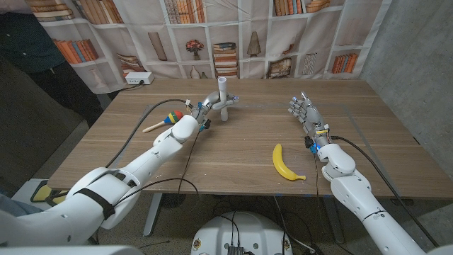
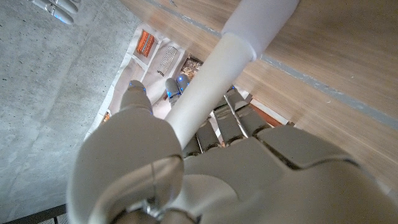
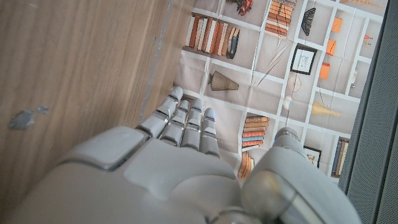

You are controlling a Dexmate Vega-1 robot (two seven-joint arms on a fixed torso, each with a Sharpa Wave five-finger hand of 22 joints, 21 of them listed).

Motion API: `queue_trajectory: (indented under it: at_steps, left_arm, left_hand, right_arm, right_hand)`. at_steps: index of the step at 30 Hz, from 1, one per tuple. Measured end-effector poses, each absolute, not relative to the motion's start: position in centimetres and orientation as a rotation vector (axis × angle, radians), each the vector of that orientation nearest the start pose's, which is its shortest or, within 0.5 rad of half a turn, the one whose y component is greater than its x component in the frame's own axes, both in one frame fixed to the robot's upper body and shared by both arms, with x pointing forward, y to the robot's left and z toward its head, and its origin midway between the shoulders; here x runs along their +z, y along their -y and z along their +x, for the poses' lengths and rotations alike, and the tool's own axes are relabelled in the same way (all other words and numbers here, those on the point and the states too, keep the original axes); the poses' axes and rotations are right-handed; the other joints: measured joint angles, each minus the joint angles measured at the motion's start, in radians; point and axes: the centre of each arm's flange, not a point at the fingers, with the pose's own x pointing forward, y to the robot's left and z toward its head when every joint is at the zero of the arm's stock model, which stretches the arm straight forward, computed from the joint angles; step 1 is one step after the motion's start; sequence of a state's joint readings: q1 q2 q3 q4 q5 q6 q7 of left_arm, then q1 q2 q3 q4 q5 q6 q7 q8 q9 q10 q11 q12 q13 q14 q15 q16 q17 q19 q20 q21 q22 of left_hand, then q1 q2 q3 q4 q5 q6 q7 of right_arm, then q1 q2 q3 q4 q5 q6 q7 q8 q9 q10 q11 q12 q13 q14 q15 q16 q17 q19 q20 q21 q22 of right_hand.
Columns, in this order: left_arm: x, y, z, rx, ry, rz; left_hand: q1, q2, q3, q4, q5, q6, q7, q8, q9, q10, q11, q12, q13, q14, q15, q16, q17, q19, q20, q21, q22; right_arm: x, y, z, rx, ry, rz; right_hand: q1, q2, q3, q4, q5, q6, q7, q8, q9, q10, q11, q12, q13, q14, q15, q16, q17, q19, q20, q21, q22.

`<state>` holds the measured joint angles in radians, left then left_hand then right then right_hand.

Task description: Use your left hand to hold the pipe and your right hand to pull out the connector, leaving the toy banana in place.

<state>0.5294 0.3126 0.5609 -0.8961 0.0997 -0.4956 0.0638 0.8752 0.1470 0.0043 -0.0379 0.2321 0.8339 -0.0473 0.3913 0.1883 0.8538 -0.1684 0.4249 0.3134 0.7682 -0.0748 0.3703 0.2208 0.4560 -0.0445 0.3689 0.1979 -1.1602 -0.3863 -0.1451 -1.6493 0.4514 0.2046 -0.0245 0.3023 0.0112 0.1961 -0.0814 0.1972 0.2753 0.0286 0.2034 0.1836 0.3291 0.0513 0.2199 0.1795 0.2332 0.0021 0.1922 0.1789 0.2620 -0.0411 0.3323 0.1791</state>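
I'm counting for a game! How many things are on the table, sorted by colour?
White: 2, the pipe piece and the box with a cable
Yellow: 1, the toy banana
Many colours: 1, the toy with a stick
Total: 4

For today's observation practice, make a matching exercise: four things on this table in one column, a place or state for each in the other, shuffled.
Things:
1. pipe
2. toy banana
3. left robot hand
4. right robot hand

Places or states:
A. open, holding nothing
B. lying near the right forearm
C. white, upright part standing mid-table
D. gripping the pipe

Pairs: 1-C, 2-B, 3-D, 4-A
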Motion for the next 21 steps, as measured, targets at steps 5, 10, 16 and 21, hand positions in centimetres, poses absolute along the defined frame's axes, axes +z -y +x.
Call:
queue_trajectory:
  at_steps: [5,10,16,21]
  left_arm:
    - [0.9,-16.8,69.4,-0.207,0.767,0.629]
    - [0.6,-16.4,69.3,-0.179,0.765,0.613]
    - [0.2,-15.9,69.2,-0.147,0.764,0.591]
    - [-0.2,-15.4,69.0,-0.123,0.764,0.567]
  left_hand:
    - [-0.020,0.046,0.095,0.105,0.013,0.160,0.009,0.066,0.031,0.155,-0.006,0.096,0.104,0.196,-0.053,0.045,0.031,0.091,-0.005,0.060,0.009]
    - [-0.022,0.043,0.192,0.178,0.031,0.253,0.013,0.173,0.123,0.264,0.000,0.232,0.270,0.366,-0.104,0.098,0.105,0.209,-0.015,0.138,0.018]
    - [-0.022,-0.007,0.198,0.179,0.031,0.293,0.013,0.476,0.502,0.332,0.000,0.481,0.677,0.554,-0.131,0.256,0.350,0.385,-0.049,0.281,0.064]
    - [-0.023,-0.039,0.185,0.184,0.017,0.367,-0.009,0.619,0.670,0.431,-0.005,0.634,0.889,0.642,-0.127,0.448,0.556,0.571,-0.106,0.397,0.099]
  right_arm:
    - [-6.9,27.4,58.2,0.148,0.620,0.067]
    - [-6.9,27.4,58.3,0.146,0.618,0.069]
    - [-6.9,27.5,58.3,0.144,0.621,0.070]
    - [-6.8,27.6,58.2,0.142,0.624,0.070]
  right_hand:
    - [0.000,0.000,0.000,0.000,0.000,0.000,0.000,0.000,0.000,0.000,0.000,0.000,0.000,0.001,0.001,0.000,0.000,0.007,0.007,0.000,0.000]
    - [0.000,0.000,0.000,0.000,0.000,0.000,0.000,0.000,0.000,0.000,0.000,0.000,0.000,0.001,0.001,0.000,0.000,0.013,0.002,-0.008,0.000]
    - [0.000,0.000,0.000,0.000,0.000,0.005,-0.005,0.000,0.005,0.004,0.004,0.000,0.000,0.001,0.001,0.000,0.000,0.013,0.002,-0.008,0.000]
    - [0.000,0.000,0.000,0.000,0.000,0.005,-0.006,0.000,0.005,0.004,0.004,0.000,0.000,0.001,0.001,0.000,0.000,0.013,0.002,-0.008,0.000]
